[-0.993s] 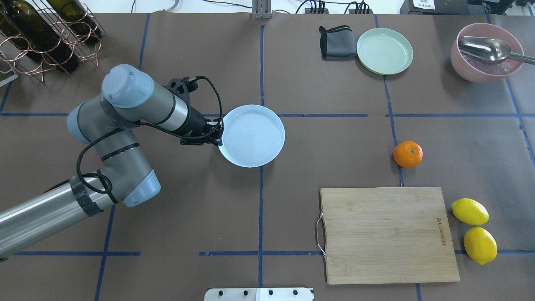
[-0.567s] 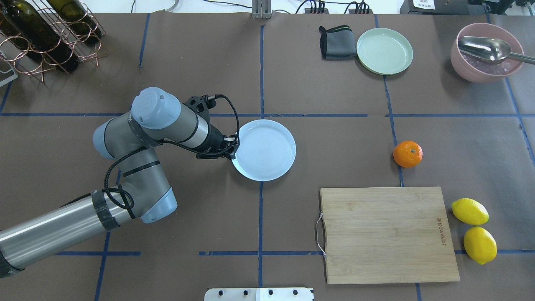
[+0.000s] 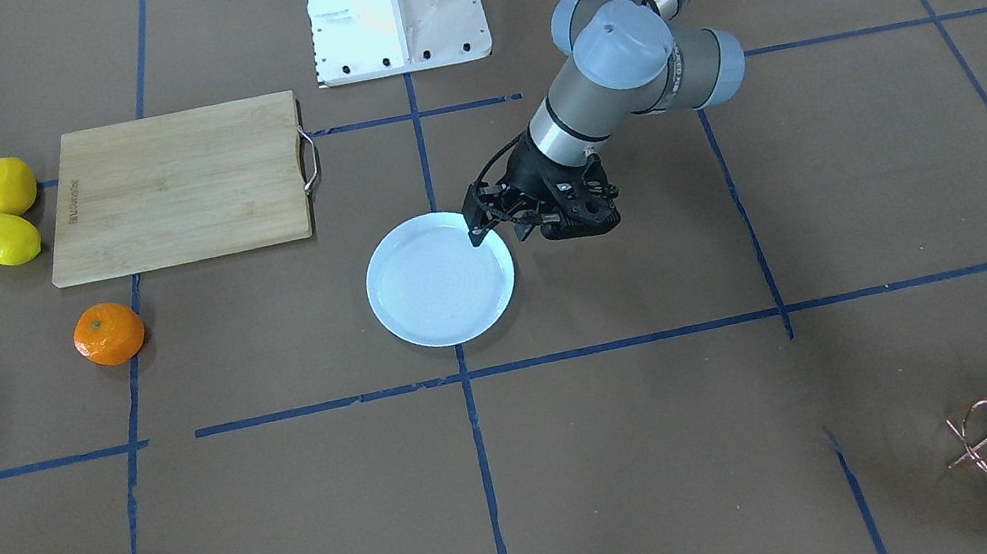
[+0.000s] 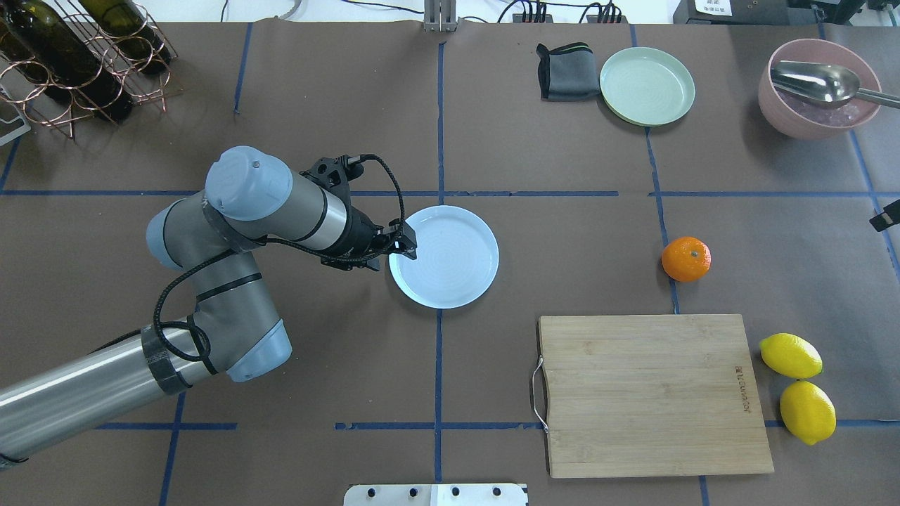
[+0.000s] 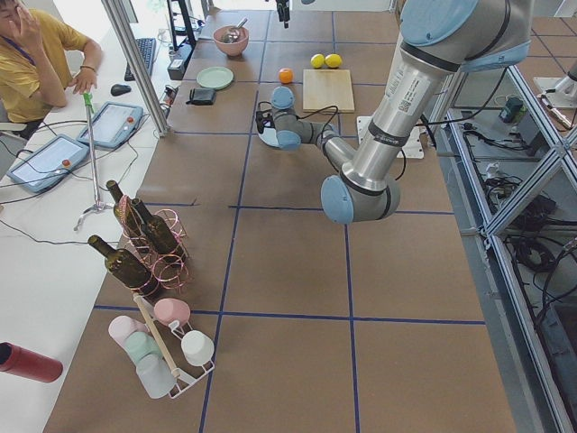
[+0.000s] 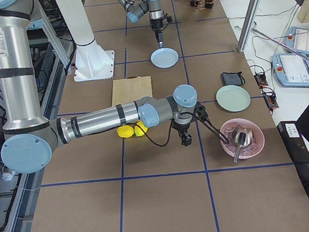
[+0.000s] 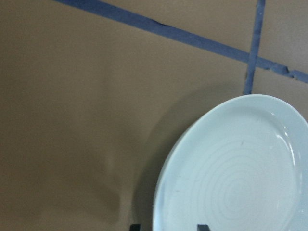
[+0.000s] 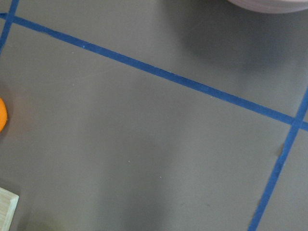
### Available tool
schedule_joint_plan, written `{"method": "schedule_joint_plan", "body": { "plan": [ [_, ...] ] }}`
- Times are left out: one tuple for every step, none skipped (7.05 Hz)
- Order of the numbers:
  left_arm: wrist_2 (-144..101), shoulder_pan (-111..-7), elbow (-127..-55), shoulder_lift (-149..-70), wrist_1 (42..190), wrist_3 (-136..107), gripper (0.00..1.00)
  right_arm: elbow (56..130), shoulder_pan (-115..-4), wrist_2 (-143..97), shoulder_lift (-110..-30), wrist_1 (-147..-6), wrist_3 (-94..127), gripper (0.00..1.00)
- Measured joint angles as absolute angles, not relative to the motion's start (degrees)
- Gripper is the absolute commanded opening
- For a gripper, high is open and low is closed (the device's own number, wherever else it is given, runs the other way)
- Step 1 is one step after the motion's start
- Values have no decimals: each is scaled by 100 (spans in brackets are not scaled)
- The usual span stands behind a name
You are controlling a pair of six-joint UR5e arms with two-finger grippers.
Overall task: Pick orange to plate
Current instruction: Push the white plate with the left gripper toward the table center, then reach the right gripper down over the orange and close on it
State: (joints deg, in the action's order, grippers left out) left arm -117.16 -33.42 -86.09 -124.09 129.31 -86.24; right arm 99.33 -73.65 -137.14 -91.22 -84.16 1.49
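Observation:
The orange [image 4: 686,258] rests on the brown table right of centre, above the cutting board, with nothing touching it. The pale bluish-white plate [image 4: 450,260] lies flat near the table's middle. My left gripper [image 4: 403,244] hovers at the plate's left rim. In the left wrist view its two fingertips [image 7: 135,227] stand apart, astride the rim of the plate [image 7: 240,178], so it is open. My right gripper [image 6: 186,140] hangs low beside the pink bowl, to the right of the orange. Its jaws show in no close view. The orange [image 8: 1,115] peeks in at the right wrist view's left edge.
A wooden cutting board [image 4: 650,393] lies near the front right, with two lemons [image 4: 790,355] beside it. At the back right are a pale green plate [image 4: 647,86], a folded grey cloth [image 4: 566,72] and a pink bowl [image 4: 819,112] holding a metal spoon. A bottle rack [image 4: 77,63] stands back left.
The left arm dragged the plate right and toward the robot, then stopped. The gripper now sits a little higher at the rim. A tip of the right gripper has entered at the overhead view's right edge.

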Motion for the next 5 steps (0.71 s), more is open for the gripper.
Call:
{"method": "schedule_joint_plan", "body": {
  "plan": [
    [-11716, -3363, -8694, -12363, 12941, -8635, 79, 10101, -6976, -13686, -9114, -7986, 1157, 100],
    [-11716, -3380, -8725, -12332, 12944, -8632, 79, 10197, -6494, -13549, -9114, -7192, 2550, 99],
    [-11716, -3401, -8739, -12320, 12946, -8630, 79, 10275, -5957, -13207, -9088, -6497, 3841, 99],
    [-11716, -3419, -8742, -12313, 12946, -8635, 79, 10342, -5479, -12786, -9019, -6156, 4658, 100],
    [-11716, -3433, -8744, -12290, 12949, -8634, 79, 10343, -5187, -12479, -8929, -6042, 5067, 100]
  ]
}}
